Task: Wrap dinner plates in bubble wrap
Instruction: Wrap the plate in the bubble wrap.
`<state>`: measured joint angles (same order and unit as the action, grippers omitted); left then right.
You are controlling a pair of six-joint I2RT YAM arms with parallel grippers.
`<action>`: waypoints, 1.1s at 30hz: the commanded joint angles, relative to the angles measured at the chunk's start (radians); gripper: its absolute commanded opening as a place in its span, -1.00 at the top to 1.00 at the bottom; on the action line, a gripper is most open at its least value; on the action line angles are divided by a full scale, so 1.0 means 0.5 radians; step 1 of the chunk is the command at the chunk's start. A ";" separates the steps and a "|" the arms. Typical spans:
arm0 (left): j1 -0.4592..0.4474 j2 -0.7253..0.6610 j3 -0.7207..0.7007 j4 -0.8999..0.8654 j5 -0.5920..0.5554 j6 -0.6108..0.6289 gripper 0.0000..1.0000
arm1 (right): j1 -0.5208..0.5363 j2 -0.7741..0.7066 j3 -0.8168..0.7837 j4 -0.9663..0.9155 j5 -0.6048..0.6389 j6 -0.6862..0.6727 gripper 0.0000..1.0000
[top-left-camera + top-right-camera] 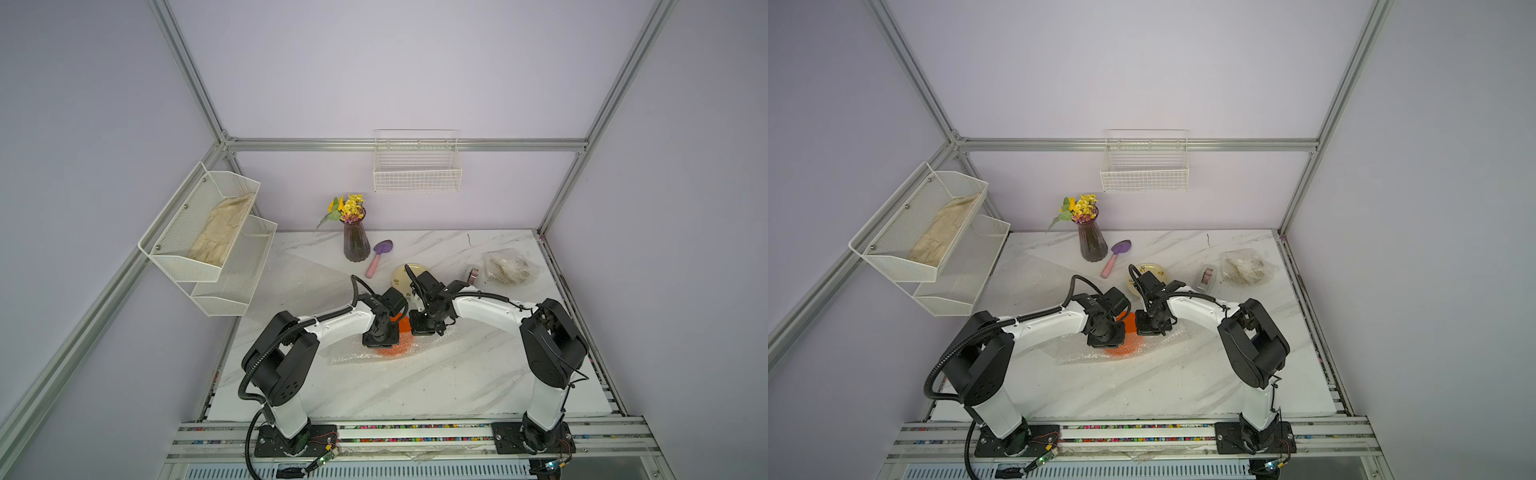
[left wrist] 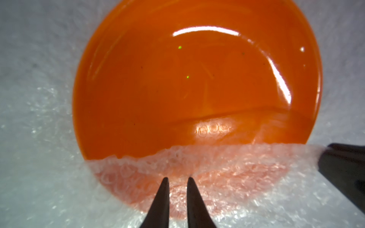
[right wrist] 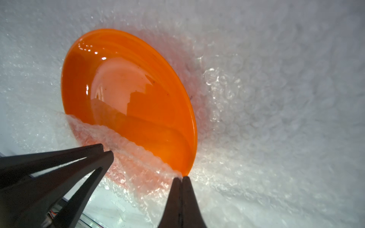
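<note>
An orange plate (image 2: 187, 79) lies on bubble wrap (image 2: 227, 169) on the marble counter (image 1: 415, 395). The right hand (image 3: 180, 178) is clenched on a flap folded over the plate's rim, likely to stop it springing back. The left hand (image 2: 177, 179), tips narrowly parted, sits on that flap — whether it grips is unclear.

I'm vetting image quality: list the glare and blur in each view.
Left wrist view: white glare streaks on the glossy round orange plate, clear bubble wrap sheet blurred toward the edges. Right wrist view: bright reflections on the plate, far wrap soft. Both top views: even light, mild softness.
</note>
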<state>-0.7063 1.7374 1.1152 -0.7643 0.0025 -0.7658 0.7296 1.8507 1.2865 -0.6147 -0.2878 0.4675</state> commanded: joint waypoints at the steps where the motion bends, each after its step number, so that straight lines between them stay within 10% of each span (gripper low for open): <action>1: 0.021 0.079 -0.033 0.016 0.054 0.039 0.63 | -0.014 0.064 0.044 -0.036 0.054 0.005 1.00; 10: 0.038 0.154 -0.141 0.025 0.086 0.025 0.63 | -0.078 -0.272 0.005 -0.198 0.584 0.042 0.36; 15: 0.041 0.179 -0.125 0.008 0.100 0.040 0.63 | -0.079 -0.533 -0.406 0.319 -0.311 0.246 0.34; 18: 0.041 0.208 -0.091 -0.019 0.098 0.056 0.63 | -0.100 -0.694 -0.580 0.171 0.010 0.426 0.31; 24: 0.041 0.247 -0.088 -0.031 0.107 0.060 0.63 | -0.483 -1.216 -1.047 0.279 0.042 0.423 -0.43; 33: 0.041 0.260 -0.097 -0.036 0.109 0.065 0.63 | -0.887 -1.114 -1.456 0.970 -0.543 0.612 -0.32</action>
<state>-0.6876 1.7775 1.1110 -0.7460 0.0422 -0.7551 0.3065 1.2713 0.5877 -0.2863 -0.4526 0.7055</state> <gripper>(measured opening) 0.185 0.663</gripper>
